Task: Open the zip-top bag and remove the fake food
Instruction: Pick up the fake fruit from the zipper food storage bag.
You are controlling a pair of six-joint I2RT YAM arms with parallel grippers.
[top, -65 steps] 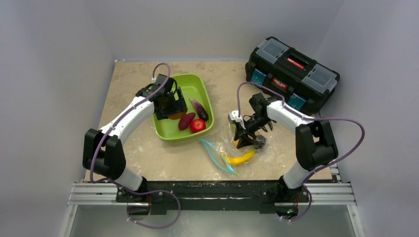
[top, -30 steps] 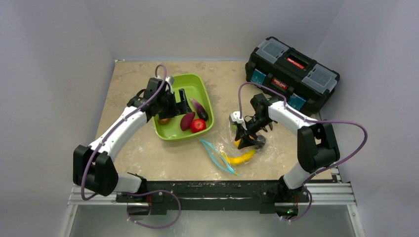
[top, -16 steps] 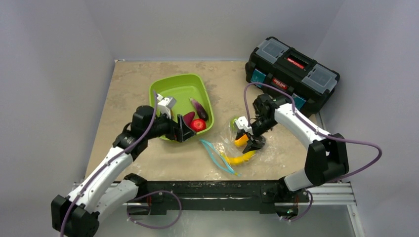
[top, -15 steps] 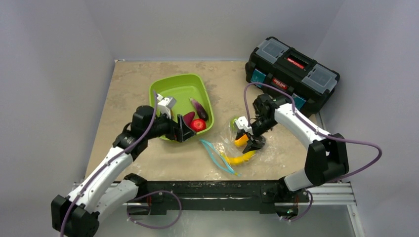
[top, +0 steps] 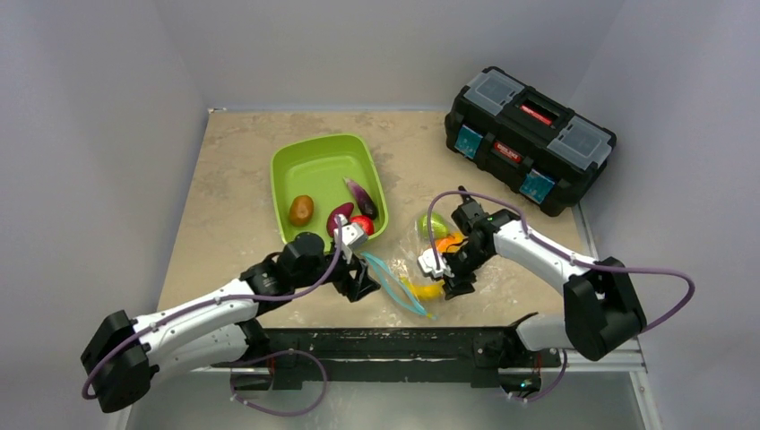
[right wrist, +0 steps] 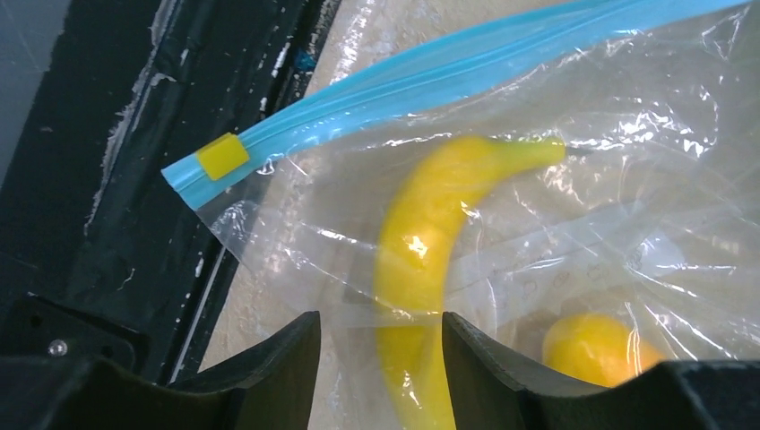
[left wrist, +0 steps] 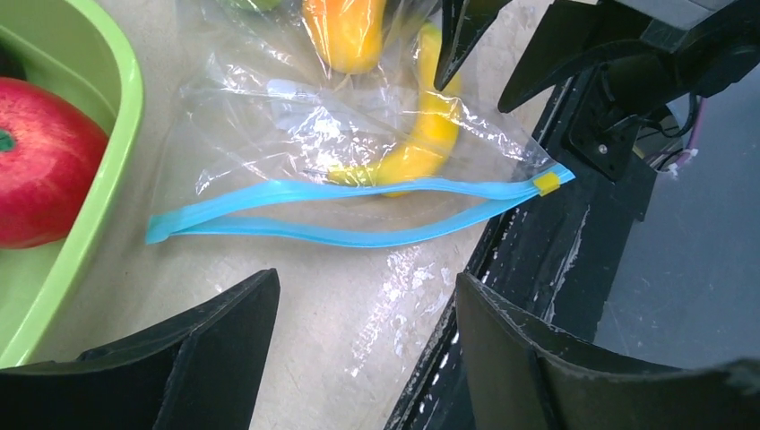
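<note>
The bag (top: 414, 262) is seen lying flat on the counter (top: 233, 179), near its front edge and just right of the green tray (top: 327, 166). Its blue zipper strip (left wrist: 358, 210) is turned toward the tray. The two lips of the strip are parted along the middle, and a yellow slider (left wrist: 545, 184) is seen at the end nearest the black front rail (left wrist: 556, 269). Inside the bag a banana (right wrist: 421, 242), an orange piece (left wrist: 345, 31) and a green pear (top: 433, 224) are visible through the plastic. A brown kiwi (top: 301, 210), an eggplant (top: 361, 195), a red apple (left wrist: 40, 170) and a dark reddish piece (top: 339, 218) are held in the tray. The left jaws are spread wide with nothing between them, held low over the bare counter just short of the zipper strip, between the tray and the rail. The right jaws are also parted, pointed down onto the bag with the banana's lower end seen between their tips. No clamping on plastic or fruit is shown. A black toolbox (top: 529, 134) is set at the far right corner, well apart from the bag.
</note>
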